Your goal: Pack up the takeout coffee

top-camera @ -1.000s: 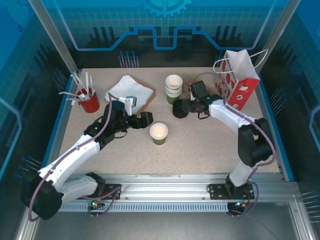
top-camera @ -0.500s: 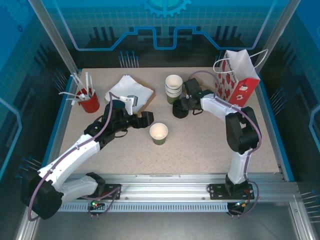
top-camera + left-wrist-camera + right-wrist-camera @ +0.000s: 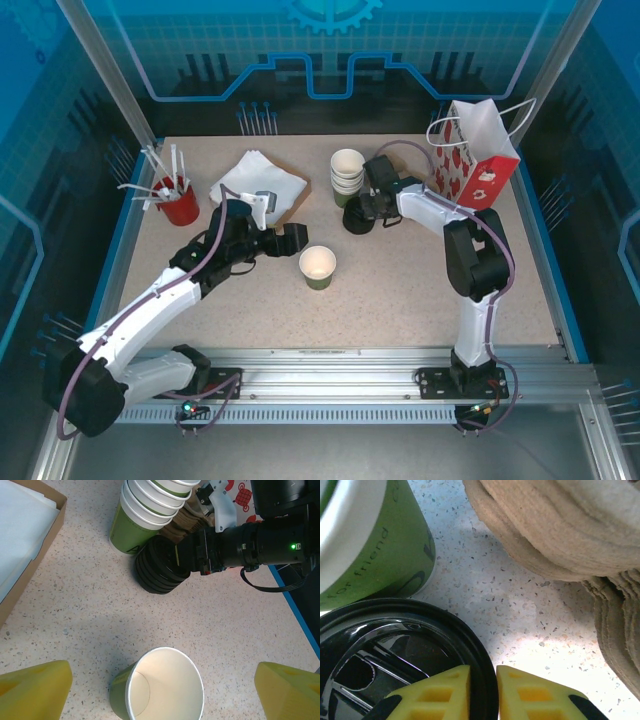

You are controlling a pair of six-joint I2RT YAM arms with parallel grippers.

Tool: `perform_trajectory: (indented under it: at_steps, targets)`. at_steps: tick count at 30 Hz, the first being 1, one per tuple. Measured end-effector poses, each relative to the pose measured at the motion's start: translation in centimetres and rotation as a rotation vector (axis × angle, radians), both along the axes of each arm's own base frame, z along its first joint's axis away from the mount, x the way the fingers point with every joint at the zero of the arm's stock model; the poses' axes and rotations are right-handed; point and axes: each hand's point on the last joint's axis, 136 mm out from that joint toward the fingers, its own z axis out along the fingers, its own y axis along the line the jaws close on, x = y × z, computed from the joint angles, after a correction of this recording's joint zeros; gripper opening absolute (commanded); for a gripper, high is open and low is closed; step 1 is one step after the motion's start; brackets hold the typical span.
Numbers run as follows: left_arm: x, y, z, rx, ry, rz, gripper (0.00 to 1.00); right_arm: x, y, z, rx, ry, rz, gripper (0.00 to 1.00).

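Right tool (image 3: 483, 692) clamped on lid (image 3: 420, 625) rim, cup (image 3: 317, 266) nearby

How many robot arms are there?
2. The left arm reaches toward the lone open cup; the right arm reaches the stack of black lids, its jaws closed on the rim of the top lid.

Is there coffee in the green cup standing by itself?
Empty. The cup stands upright with no lid, and its bare cream-white bottom shows in the left wrist view.
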Motion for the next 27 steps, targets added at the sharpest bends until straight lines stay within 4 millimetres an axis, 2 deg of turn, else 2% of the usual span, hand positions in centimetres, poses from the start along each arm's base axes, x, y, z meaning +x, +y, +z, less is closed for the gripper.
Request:
perform_trajectory:
  at_steps: [13, 27]
  targets:
    - [0.0, -0.1, 0.0, 0.000, 0.000, -0.002, 0.96, 0.1, -0.3, 0.1, 0.001, -0.001, -0.006, 0.16]
    - [0.0, -0.1, 0.0, 0.000, 0.000, -0.002, 0.95, -0.2, -1.1, 1.9, 0.009, -0.030, -0.014, 0.16]
